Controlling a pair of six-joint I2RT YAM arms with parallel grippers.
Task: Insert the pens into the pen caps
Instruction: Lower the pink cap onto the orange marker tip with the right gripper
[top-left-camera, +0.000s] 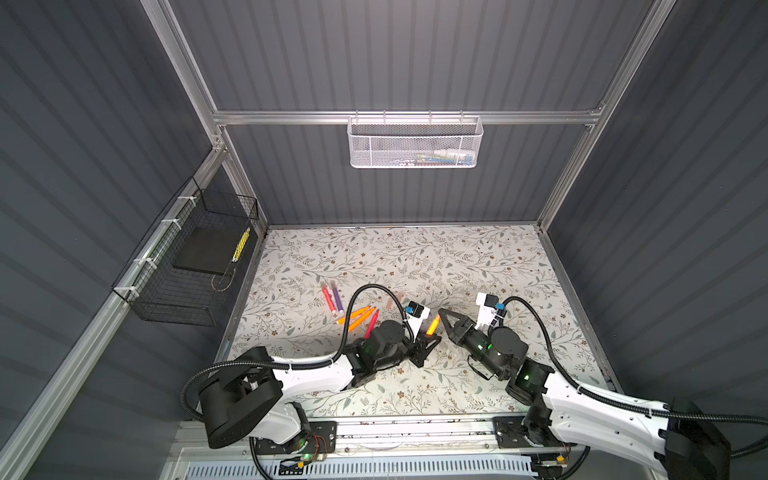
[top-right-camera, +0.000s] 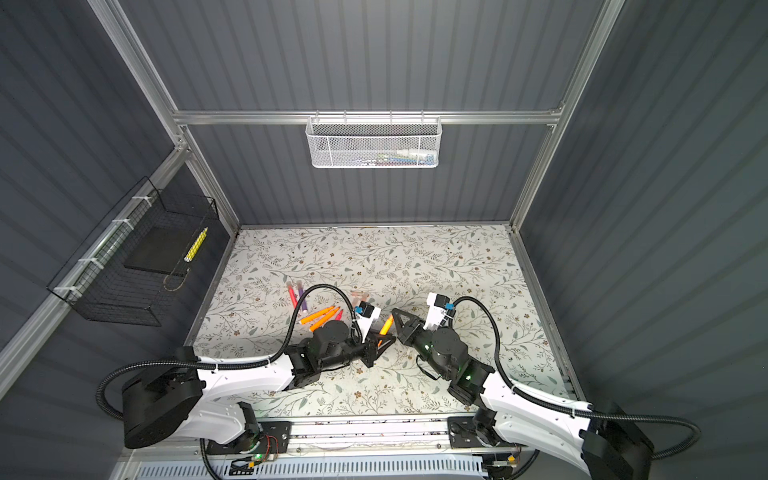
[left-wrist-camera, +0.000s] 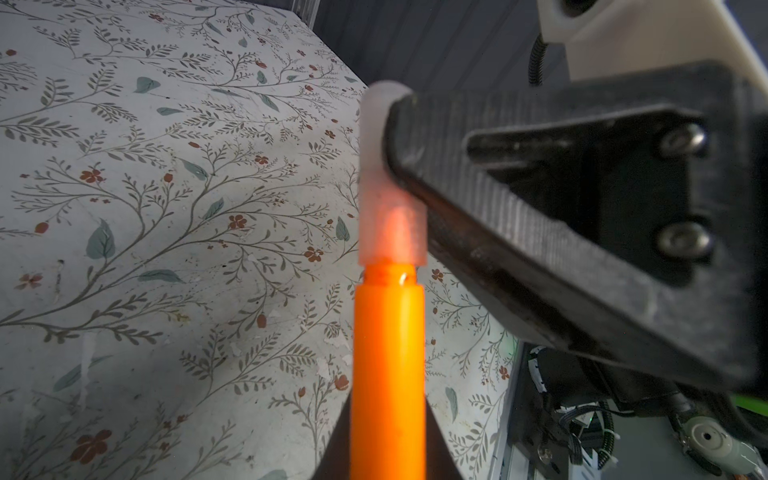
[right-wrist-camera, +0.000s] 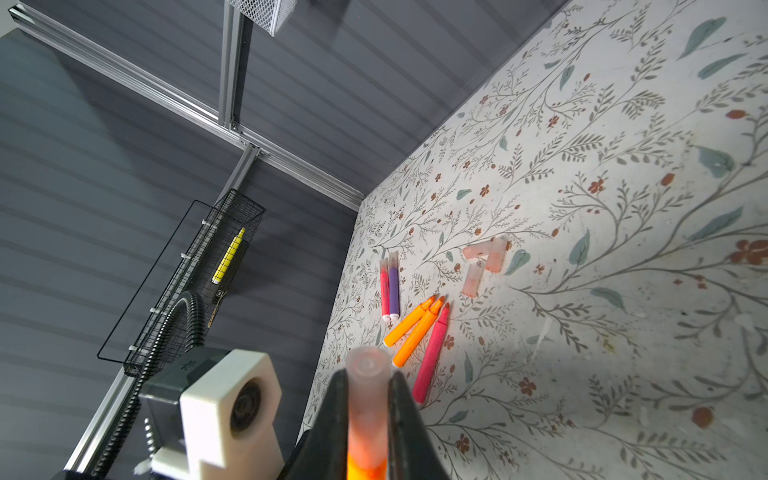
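My left gripper (left-wrist-camera: 388, 457) is shut on an orange pen (left-wrist-camera: 388, 365), held above the table's middle in both top views (top-left-camera: 433, 324) (top-right-camera: 385, 325). My right gripper (right-wrist-camera: 369, 378) is shut on a pale translucent pen cap (right-wrist-camera: 368, 365), and the pen's tip sits inside that cap (left-wrist-camera: 390, 224) with a small gap below its rim. On the mat lie a pink pen (right-wrist-camera: 384, 286) and a purple pen (right-wrist-camera: 394, 286), both with pale capped ends. Two bare orange pens (right-wrist-camera: 411, 328) and a bare pink pen (right-wrist-camera: 432, 357) lie beside them. Three loose caps (right-wrist-camera: 484, 259) lie farther back.
A black wire basket (top-left-camera: 187, 257) with a yellow pen hangs on the left wall. A white mesh basket (top-left-camera: 415, 143) hangs on the back rail. The left arm's wrist camera (right-wrist-camera: 224, 407) is close beside my right gripper. The floral mat (top-left-camera: 457, 257) ends at grey walls.
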